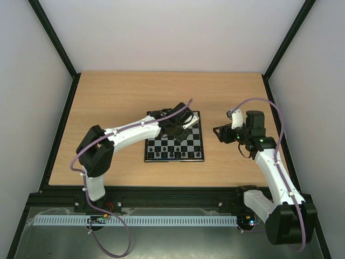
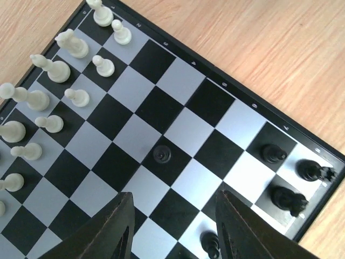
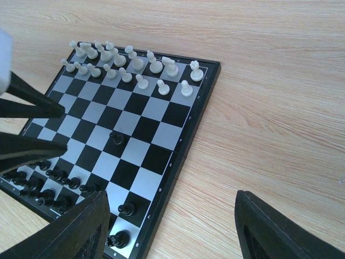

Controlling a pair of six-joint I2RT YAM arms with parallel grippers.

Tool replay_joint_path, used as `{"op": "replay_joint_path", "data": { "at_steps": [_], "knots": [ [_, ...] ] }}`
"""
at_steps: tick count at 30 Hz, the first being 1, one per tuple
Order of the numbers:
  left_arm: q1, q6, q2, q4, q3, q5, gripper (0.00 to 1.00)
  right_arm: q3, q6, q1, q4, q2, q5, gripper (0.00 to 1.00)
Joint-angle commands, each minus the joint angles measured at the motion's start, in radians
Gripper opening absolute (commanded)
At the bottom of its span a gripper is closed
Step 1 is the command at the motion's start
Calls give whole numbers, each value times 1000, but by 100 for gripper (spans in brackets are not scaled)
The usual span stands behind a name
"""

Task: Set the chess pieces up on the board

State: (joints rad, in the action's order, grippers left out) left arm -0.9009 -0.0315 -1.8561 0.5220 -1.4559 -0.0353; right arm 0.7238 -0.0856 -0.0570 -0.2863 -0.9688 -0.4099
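1. Chess pieces (image 3: 141, 81) — nearly all stand in ranks on the board (image 1: 161, 161). One black pawn (image 2: 161, 155) stands alone on a dark square near the middle.
2. Left gripper (image 2: 173, 193) — its fingers (image 2: 116, 232) are spread wide with nothing between them. It hangs over the middle of the board. The lone pawn lies just ahead of the fingertips, apart from both, a little toward the left-hand finger in the wrist view. How high the tips ride above the squares cannot be told.
3. Right gripper (image 3: 171, 197): likewise wide and empty, held over the table (image 1: 108, 97) just beside the board's right edge, well apart from every piece.
4. White men (image 2: 71, 45) fill two ranks along the far edge. Black men (image 2: 288, 198) crowd the opposite edge, nearer the arm bases.
5. Step in hand, by my reading: fetching the stray pawn home to black's pawn rank.
6. The next move calls for centring over the pawn, descending squarely and closing gently on a very small head. No neighbour crowds it here, so wide fingers have room. Setting it down among the packed black men looks the tighter job.
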Motion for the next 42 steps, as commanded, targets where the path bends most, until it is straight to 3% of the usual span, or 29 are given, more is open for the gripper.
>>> {"op": "replay_joint_path", "data": {
  "at_steps": [1, 14, 42],
  "knots": [
    [4, 54, -71, 39, -55, -15, 45, -5, -6, 4, -8, -1, -9, 64],
    [50, 90, -193, 46, -136, 23, 41, -6, -8, 4, -8, -1, -3, 64],
    [60, 72, -253, 23, -147, 54, 22, -6, -13, 4, -7, -8, -5, 64]
  ]
}}
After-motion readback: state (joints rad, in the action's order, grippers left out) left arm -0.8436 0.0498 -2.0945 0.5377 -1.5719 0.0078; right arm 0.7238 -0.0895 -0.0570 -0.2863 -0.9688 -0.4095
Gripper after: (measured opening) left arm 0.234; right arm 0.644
